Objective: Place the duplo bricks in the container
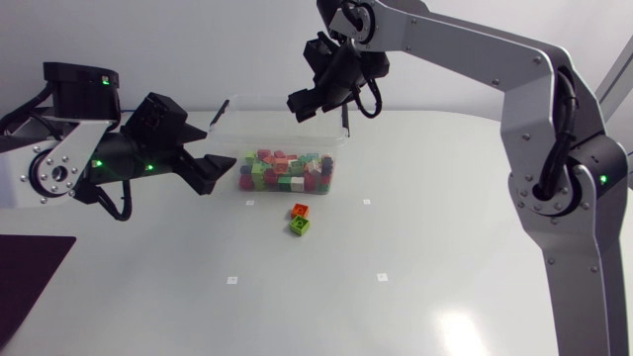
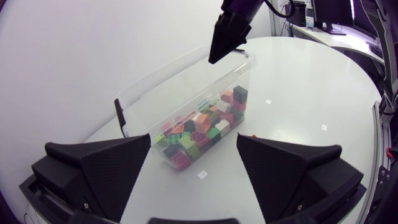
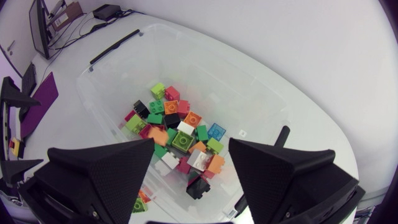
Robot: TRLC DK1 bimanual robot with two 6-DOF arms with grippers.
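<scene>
Clear container of mixed-colour bricks, orange brick, green brick outside, both jaws spread

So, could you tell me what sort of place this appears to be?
Most likely a robotics lab test bench: the left arm and right arm stand at a plain white table, with duplo bricks in a clear container and small markers on the tabletop.
</scene>
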